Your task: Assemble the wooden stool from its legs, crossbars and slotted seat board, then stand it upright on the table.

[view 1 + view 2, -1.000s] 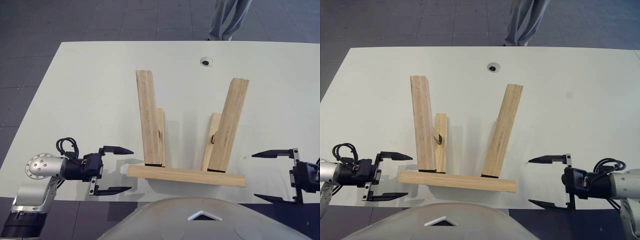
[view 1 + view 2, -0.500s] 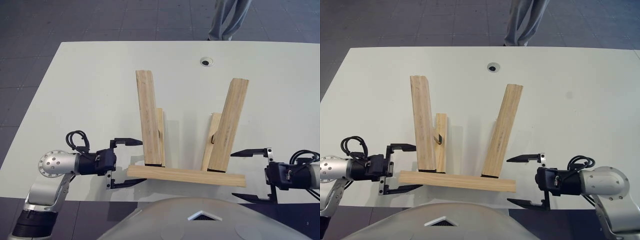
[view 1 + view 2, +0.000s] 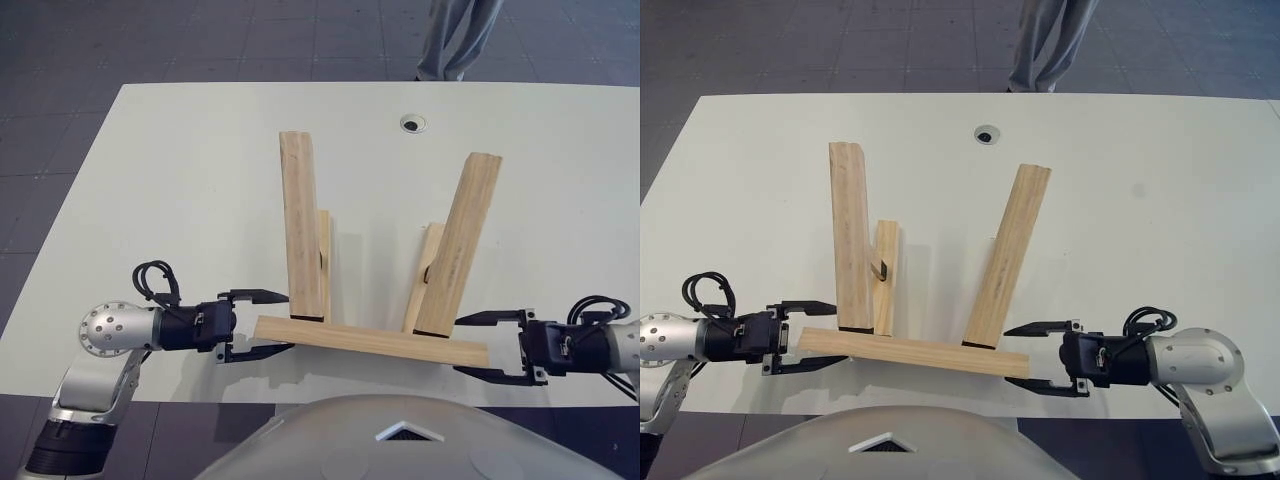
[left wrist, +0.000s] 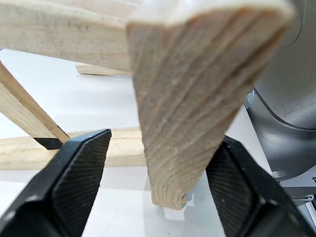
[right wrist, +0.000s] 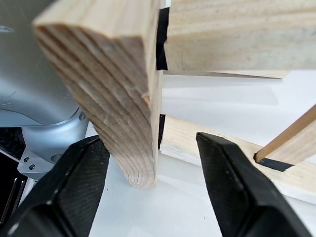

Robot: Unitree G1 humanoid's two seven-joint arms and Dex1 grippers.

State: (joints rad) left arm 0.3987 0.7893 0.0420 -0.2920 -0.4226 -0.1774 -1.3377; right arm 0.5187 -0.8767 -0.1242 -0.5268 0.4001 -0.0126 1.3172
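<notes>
Both grippers moved inward; left gripper (image 3: 288, 321) at 9 o'clock and right gripper (image 3: 458, 345) at 3 o'clock straddled seat (image 3: 370, 342) ends, fingers closing. With legs (image 3: 302, 225) and crossbars (image 3: 322, 260) fitted, only uprighting remained

The seat board (image 3: 370, 343) and legs (image 3: 302, 225) were pale, unvarnished wood, matt, with the grain plain on the board's rough sawn end; the table (image 3: 180, 170) was smooth, matt white; the pads (image 4: 81, 180) of the left gripper (image 3: 290, 321) and the right gripper (image 3: 457, 345) were black, finely textured, looking like rubber or plastic
</notes>
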